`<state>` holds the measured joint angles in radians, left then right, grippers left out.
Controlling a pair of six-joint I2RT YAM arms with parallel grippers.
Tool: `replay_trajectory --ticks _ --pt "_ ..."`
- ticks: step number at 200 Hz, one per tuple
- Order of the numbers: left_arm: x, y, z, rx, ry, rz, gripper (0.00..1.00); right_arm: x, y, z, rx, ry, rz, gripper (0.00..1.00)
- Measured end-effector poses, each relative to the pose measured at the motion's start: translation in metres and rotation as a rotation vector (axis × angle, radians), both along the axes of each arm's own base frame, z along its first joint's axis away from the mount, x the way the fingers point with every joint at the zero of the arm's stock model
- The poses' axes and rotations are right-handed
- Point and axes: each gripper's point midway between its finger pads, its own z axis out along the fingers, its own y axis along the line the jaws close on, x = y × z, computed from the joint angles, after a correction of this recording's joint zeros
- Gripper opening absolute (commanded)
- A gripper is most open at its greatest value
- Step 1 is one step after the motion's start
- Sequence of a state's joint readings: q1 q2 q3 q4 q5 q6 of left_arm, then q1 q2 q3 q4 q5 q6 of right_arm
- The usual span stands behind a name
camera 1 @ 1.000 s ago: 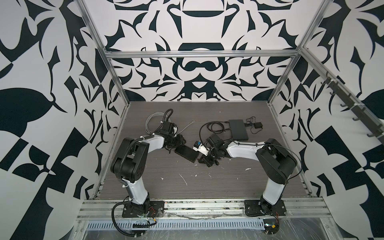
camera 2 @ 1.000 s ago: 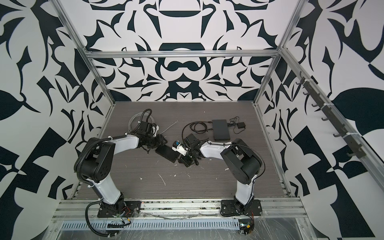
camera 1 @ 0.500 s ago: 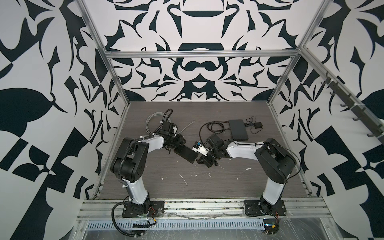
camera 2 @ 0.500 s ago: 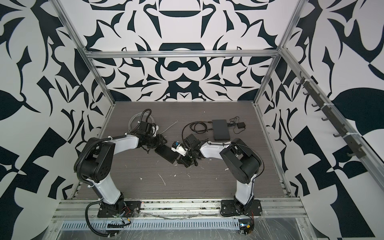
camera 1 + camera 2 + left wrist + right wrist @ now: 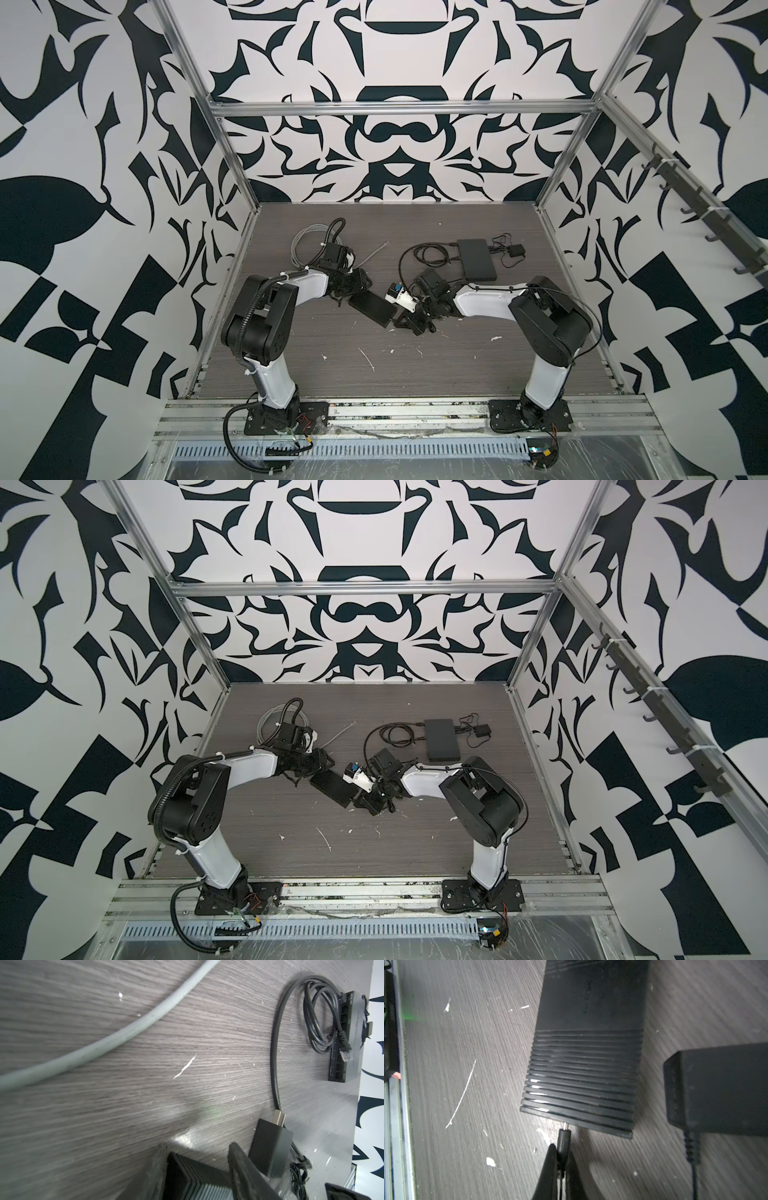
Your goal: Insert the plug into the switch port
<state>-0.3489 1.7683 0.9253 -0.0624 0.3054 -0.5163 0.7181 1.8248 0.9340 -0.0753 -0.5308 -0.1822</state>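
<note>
The small black barrel plug (image 5: 564, 1138) is a short round sleeve with a thin bright metal pin at its front. The two black fingers (image 5: 550, 1167) of the right pincer (image 5: 562, 1157) are clenched on its rear. The pin points at the near end of the flat black plastic switch with a ribbed top (image 5: 587, 1053), and its tip meets the lower edge of that end, near the middle. The end face is hidden, so whether the pin has entered a port cannot be told. The switch lies slanted on the grey wood-grain table (image 5: 467, 1064), in the middle between the two arms. The left pincer (image 5: 354, 291) grasps its opposite end, and the left wrist view shows the ribbed top between two dark fingers (image 5: 245, 1167). A black block-shaped power adapter (image 5: 716, 1088) with a thin cord lies just beside one long side of the switch, not touching it. Farther back on the right lies a second flat dark box (image 5: 478, 259) with a row of ports along one side. The clear-tipped end of a coiled black cable (image 5: 428, 253) lies against that side. A small black adapter (image 5: 516, 250) sits just beyond the box. A coil of grey cable (image 5: 311, 241) lies at the back left, behind the left arm. White flecks and scratches mark the table.
</note>
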Motion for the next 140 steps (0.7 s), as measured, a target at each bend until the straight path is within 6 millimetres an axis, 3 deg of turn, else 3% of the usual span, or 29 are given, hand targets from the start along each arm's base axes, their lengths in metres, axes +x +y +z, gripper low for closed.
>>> replay_trajectory --ticks 140 --pt "0.0028 -0.0008 -0.0001 -0.050 -0.035 -0.015 0.48 0.0088 0.0022 -0.0011 0.033 -0.022 -0.059 0.00"
